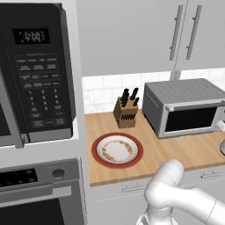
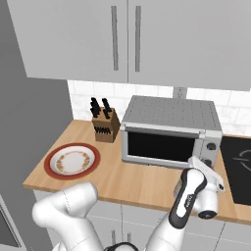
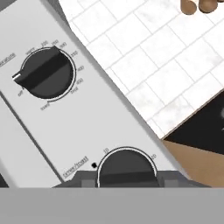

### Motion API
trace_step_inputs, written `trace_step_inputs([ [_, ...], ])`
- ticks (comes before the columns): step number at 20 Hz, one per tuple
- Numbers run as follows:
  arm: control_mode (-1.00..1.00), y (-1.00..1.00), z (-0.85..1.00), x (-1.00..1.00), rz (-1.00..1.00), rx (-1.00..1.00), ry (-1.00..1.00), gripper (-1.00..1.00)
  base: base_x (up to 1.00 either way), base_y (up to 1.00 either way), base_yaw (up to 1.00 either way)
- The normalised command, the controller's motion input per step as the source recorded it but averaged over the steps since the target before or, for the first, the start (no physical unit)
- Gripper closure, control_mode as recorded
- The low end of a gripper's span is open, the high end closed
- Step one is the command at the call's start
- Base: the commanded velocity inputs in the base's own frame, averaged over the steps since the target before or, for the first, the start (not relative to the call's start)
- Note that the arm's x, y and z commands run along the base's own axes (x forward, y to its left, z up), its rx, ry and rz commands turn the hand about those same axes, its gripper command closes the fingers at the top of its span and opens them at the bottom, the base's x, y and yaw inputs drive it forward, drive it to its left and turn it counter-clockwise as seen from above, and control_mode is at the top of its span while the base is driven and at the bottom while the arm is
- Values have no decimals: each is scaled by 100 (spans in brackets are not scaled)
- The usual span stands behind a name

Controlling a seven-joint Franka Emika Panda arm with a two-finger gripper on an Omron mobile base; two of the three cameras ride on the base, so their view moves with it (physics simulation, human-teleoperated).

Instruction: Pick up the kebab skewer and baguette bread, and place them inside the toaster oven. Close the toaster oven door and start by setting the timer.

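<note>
The toaster oven (image 1: 182, 93) (image 2: 169, 113) stands on the wooden counter against the tiled wall. Its door (image 1: 191, 119) (image 2: 159, 146) is closed, and nothing can be made out through the dark glass. The kebab skewer and the baguette bread are hidden. My gripper (image 2: 210, 165) (image 3: 127, 181) is at the control panel on the oven's right end. Its fingers flank the lower timer knob (image 3: 127, 166) and are shut on it. Above that knob sits a second dial (image 3: 46, 73) with its pointer turned left. My hand also shows at the right edge of the left base view (image 1: 221, 127).
A red-rimmed plate (image 1: 117, 150) (image 2: 72, 160) lies bare on the counter's left part, with a knife block (image 1: 126, 110) (image 2: 105, 123) behind it. A black microwave (image 1: 35, 70) and a built-in oven (image 1: 39, 193) fill the left. A black cooktop (image 2: 238, 166) lies right of the toaster oven.
</note>
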Motion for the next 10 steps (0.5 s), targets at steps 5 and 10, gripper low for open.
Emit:
trace_step_inputs([
  [5, -100, 0, 0, 0, 0, 18, -3, 100, 0, 0, 0],
  [10, -100, 0, 0, 0, 0, 17, 0, 100, 0, 0, 0],
])
